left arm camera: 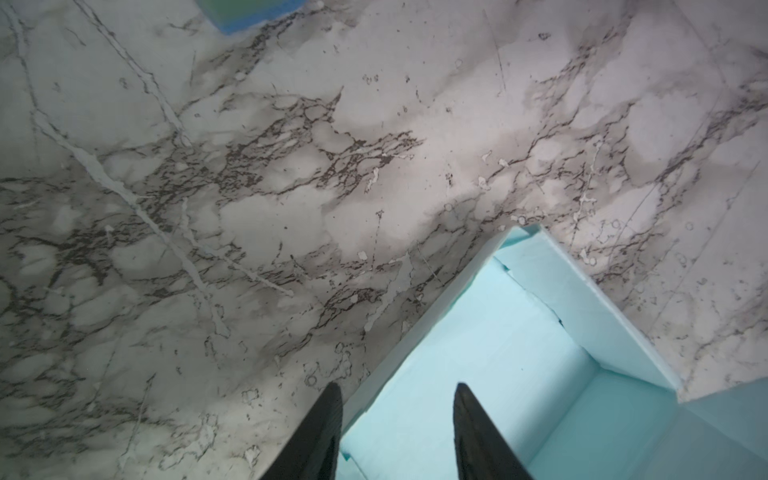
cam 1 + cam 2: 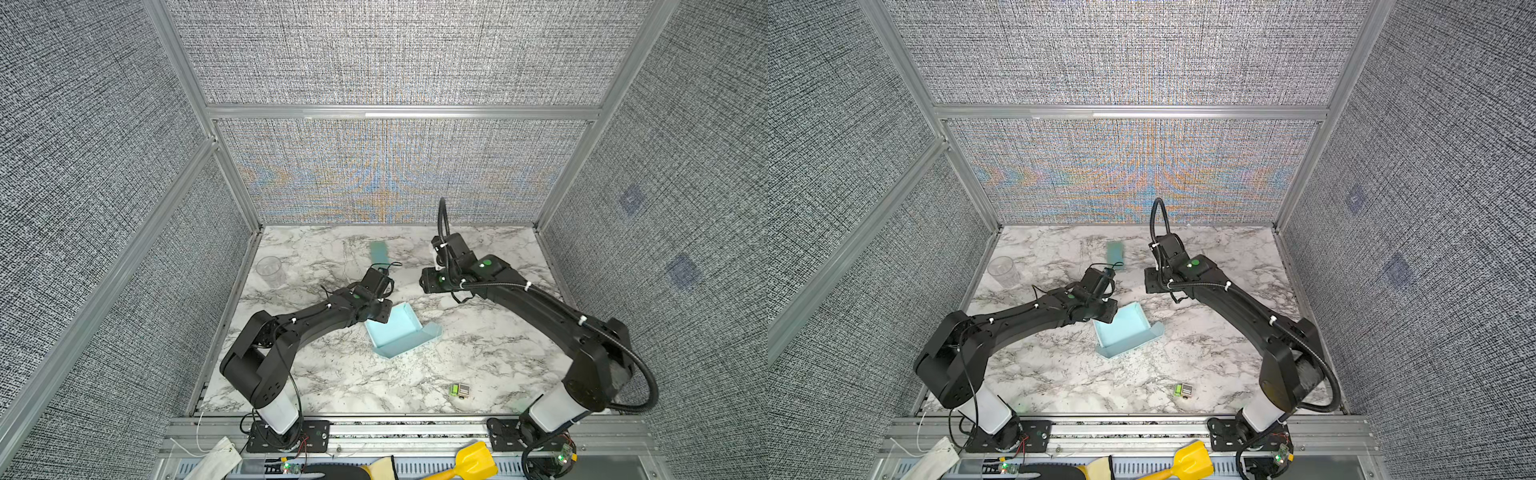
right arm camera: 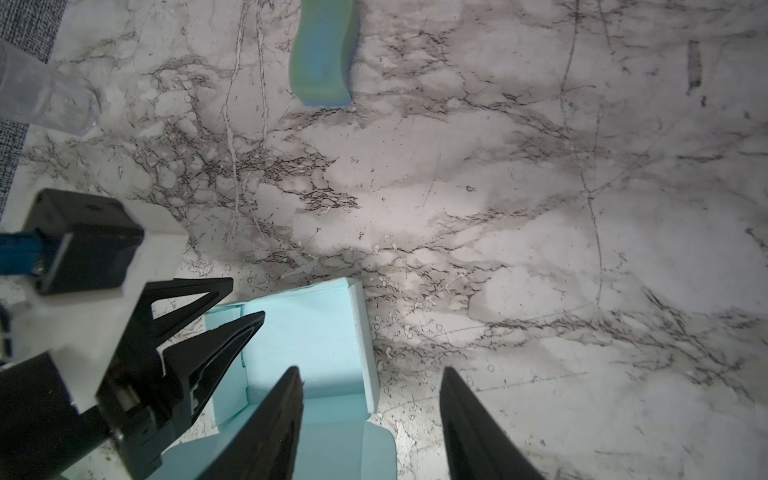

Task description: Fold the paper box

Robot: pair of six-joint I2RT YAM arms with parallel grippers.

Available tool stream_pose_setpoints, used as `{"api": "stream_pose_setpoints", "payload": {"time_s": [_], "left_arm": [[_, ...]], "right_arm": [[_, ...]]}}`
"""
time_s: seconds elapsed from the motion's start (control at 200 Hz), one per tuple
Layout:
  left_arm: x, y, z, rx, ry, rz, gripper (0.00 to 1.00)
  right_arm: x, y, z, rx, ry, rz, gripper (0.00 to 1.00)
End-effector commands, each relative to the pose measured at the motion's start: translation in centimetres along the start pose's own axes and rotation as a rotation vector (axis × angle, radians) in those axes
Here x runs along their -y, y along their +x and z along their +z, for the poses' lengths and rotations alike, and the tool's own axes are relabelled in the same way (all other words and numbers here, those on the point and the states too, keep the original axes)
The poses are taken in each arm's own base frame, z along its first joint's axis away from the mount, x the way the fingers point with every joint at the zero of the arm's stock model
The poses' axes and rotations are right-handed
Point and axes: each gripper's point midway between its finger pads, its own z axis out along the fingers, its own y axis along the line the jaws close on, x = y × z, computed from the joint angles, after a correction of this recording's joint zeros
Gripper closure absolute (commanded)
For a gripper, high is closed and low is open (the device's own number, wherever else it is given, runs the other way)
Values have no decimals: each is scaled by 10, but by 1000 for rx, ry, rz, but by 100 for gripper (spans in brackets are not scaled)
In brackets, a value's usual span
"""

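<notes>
Black arms (image 2: 320,318), white base segments (image 2: 278,409), green dots (image 2: 487,262), corrugated cable (image 2: 498,284).

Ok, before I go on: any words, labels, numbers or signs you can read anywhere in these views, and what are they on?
No text can be read in any view.
Small green and grey item on the table: any marking is too small to read.
Two bluish wall patches: blurred, unreadable.
Paper box: plain, no print visible.
</notes>
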Motion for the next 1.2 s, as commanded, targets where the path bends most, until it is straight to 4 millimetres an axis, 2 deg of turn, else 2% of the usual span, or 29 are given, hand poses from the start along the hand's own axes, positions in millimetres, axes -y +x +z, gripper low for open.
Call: {"api": "stream_pose_setpoints", "payload": {"time_s": [0.0, 0.19, 0.445, 0.725, 0.8, 0.925, 1.196], "left_arm": [[4, 1, 4, -13, 1, 93, 53], [3, 4, 14, -57, -25, 163, 54], [-8, 5, 28, -101, -131, 203, 57], [-14, 5, 41, -151, -182, 212, 80], [-17, 4, 42, -155, -204, 202, 86], [-21, 1, 38, -148, -222, 152, 88], [-21, 3, 38, -163, -236, -21, 88]], "right_arm": [[10, 17, -8, -11, 17, 82, 45], [16, 32, -14, -19, 11, 88, 45], [13, 26, -17, -1, 2, 56, 45], [14, 26, -16, 6, 5, 43, 45], [14, 24, -17, 13, 5, 41, 45], [14, 23, -16, 19, 4, 40, 45], [17, 21, -16, 32, 13, 50, 45]]}}
